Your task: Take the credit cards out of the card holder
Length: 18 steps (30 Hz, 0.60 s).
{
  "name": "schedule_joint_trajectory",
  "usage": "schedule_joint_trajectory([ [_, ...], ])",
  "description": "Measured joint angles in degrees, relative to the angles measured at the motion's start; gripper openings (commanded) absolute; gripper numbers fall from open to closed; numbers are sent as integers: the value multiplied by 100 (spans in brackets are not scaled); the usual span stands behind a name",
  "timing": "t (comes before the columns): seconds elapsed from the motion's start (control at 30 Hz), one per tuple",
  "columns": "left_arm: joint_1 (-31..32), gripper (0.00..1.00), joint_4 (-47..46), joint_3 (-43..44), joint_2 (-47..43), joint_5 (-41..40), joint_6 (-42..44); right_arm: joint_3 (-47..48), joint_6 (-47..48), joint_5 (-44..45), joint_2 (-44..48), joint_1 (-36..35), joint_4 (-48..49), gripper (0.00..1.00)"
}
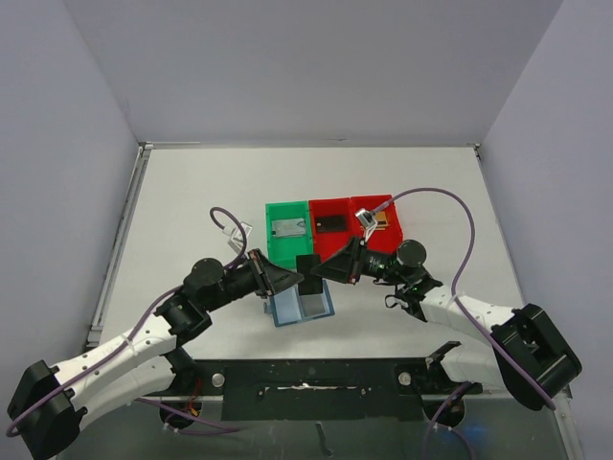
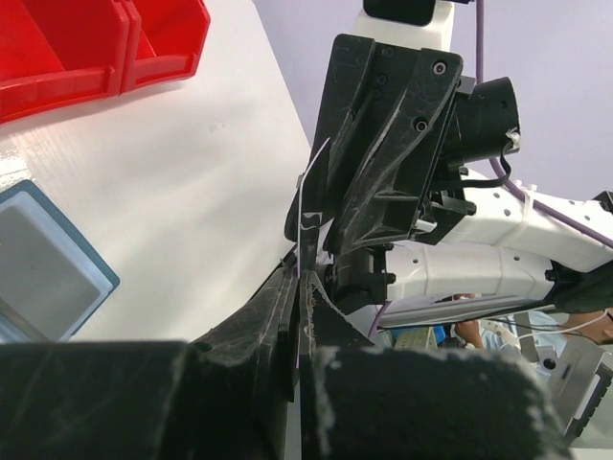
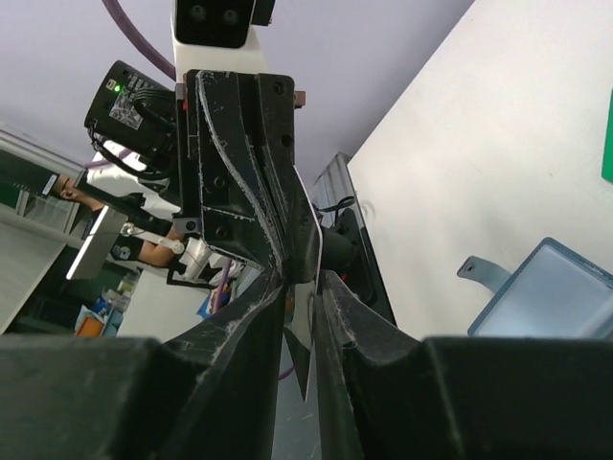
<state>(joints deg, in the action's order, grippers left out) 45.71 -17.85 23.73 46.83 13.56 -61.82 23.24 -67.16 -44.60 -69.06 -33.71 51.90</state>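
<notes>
A thin dark credit card (image 1: 308, 267) hangs in the air between my two grippers, above the blue card holder (image 1: 302, 305), which lies open on the table. My left gripper (image 1: 292, 278) is shut on the card; the left wrist view shows it edge-on (image 2: 305, 240) pinched between the fingers. My right gripper (image 1: 333, 269) faces it from the other side. In the right wrist view the card (image 3: 311, 326) stands between its fingers, against the right one, with a narrow gap on the left. The holder also shows in the left wrist view (image 2: 38, 278) and the right wrist view (image 3: 551, 297).
A green bin (image 1: 287, 230) with a card in it and two red bins (image 1: 352, 222) with cards stand just behind the grippers. The red bins show in the left wrist view (image 2: 86, 48). The arm bases sit at the near table edge.
</notes>
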Motion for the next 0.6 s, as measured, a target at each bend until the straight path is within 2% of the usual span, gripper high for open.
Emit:
schedule_joint_trajectory([
  [0.17, 0, 0, 2, 129, 7, 33, 11, -2, -131, -173, -131, 31, 313, 14],
  [0.37, 2, 0, 2, 164, -17, 33, 20, -42, -348, -317, -199, 70, 726, 1],
  [0.57, 33, 0, 2, 164, -122, 55, 17, -50, -442, -404, -199, 90, 933, 0],
  [0.6, 33, 2, 2, 164, -125, 61, 17, -50, -448, -415, -199, 105, 942, 0],
])
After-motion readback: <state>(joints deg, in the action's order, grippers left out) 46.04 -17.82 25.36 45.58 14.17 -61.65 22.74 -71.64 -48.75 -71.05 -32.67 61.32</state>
